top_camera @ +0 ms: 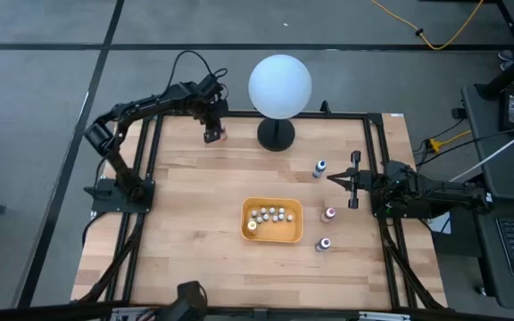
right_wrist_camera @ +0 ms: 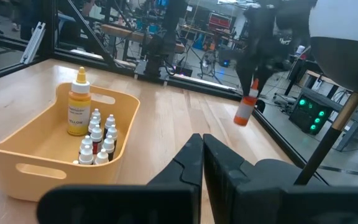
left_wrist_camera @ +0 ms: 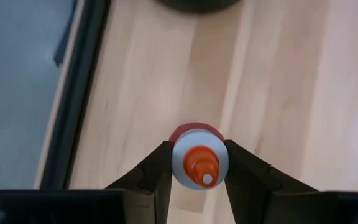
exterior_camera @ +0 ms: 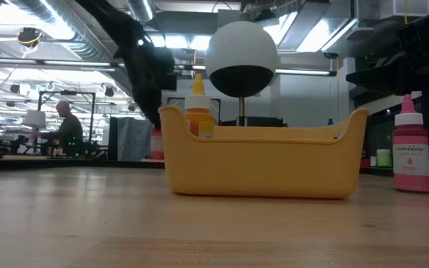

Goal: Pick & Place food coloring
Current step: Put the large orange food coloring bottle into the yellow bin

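The left gripper (left_wrist_camera: pixel 194 180) is clamped on the red bottle (left_wrist_camera: pixel 196 163) directly between its fingers — bottle upright, cap pointing up the wrist, above the table's far-left corner, the bin (top_camera: pixel 272 234) well off. The right gripper (top_camera: pixel 353 180) waits closed.

Five larger bottles of food coloring are seen. A red bottle (top_camera: pixel 214 135), with a white collar and an orange tip, is gripped at the collar between the fingers of the left gripper (left_wrist_camera: pixel 197 149) near the far left corner of the table (top_camera: pixel 194 232). A yellow-orange bottle (right_wrist_camera: pixel 78 107) is stood upright inside the yellow basket (top_camera: pixel 273 237), at its left end. Three more are stood upright on the wood to the right of the basket, well apart from one another: a blue bottle (top_camera: pixel 319 168) farthest back, a pink bottle (top_camera: pixel 329 214) just beside the basket's right wall, and a purple bottle (top_camera: pixel 325 243) nearest the front edge.
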### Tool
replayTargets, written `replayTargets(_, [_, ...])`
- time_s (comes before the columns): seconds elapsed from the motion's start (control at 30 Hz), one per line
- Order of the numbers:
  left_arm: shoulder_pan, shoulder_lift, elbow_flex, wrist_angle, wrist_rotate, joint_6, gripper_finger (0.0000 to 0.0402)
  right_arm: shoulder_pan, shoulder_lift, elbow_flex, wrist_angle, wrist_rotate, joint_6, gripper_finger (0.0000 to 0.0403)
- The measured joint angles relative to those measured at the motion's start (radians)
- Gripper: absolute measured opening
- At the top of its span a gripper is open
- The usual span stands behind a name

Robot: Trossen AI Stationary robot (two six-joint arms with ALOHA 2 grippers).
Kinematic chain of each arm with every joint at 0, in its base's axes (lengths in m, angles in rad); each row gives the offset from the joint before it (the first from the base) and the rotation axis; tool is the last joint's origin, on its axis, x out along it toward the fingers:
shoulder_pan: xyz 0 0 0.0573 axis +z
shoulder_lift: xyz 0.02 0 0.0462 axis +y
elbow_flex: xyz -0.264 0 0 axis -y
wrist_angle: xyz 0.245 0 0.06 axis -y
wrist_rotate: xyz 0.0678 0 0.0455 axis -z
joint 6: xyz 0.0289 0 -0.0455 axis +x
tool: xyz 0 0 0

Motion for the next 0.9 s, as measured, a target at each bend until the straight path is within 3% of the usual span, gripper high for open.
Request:
replayTargets(0.27, [-0.148, -0.222, 0.000, -0.057, -0.006, -0.138, 0.0113, 0.000, 0.000, 0.000, 0.000, 0.000, 0.000, 0.0016])
replayTargets(0.53, [-0.453, -0.398, 0.000, -0.166, -0.217, -0.386, 0.0113, 0.000, 0.000, 0.000, 0.000, 0.000, 0.000, 0.0016])
replayTargets(0.9, [-0.875, -0.361, 0.014, -0.112, -0.368, -0.669, 0.0113, 0.000, 0.000, 0.000, 0.000, 0.000, 0.000, 0.0016])
